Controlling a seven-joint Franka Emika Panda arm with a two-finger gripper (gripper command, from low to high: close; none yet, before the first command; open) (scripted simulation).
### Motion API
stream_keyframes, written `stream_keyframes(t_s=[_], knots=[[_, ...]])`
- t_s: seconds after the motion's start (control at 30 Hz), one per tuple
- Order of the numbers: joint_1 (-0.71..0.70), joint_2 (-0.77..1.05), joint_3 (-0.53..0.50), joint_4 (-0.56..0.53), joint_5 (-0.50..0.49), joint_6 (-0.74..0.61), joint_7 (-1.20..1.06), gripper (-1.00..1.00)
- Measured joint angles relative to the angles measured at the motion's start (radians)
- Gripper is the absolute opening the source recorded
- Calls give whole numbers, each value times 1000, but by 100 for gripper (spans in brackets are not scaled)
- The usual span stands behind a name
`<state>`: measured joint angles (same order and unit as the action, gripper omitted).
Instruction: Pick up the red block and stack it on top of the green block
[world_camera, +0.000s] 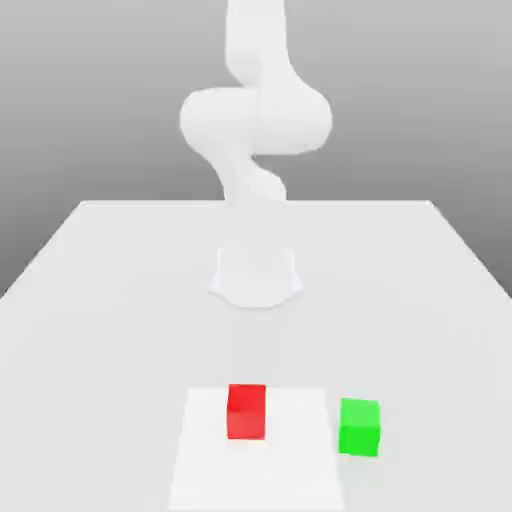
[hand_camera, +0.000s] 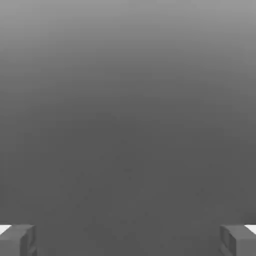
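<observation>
1 red block (world_camera: 247, 412) sits on a white square patch (world_camera: 258, 470) on the bench (world_camera: 120, 370), nearer the patch's far edge than its near one as I look from the exterior view. 1 green block (world_camera: 359, 428) rests on the bench just beside that patch, towards the exterior view's right, and the 2 blocks stand apart, neither on the other. Farther back, the white arm (world_camera: 257, 120) rises from its base (world_camera: 256, 278) on the bench, well apart from both blocks. In the hand view, the gripper (hand_camera: 128, 241) stands wide open, its 2 fingers spread with nothing between them.
</observation>
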<state>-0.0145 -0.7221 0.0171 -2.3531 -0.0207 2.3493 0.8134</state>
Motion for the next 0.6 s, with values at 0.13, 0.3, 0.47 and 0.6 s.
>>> stream_keyframes(t_s=[0.13, 0.3, 0.47, 0.6], knots=[[-24, 151, 21, -97, -35, 93, 22, 0], [-48, 334, 30, -214, -65, 206, 41, 0], [-58, 529, 20, -338, -62, 329, 35, 0], [-50, 674, 14, -434, 0, 424, -13, 0]])
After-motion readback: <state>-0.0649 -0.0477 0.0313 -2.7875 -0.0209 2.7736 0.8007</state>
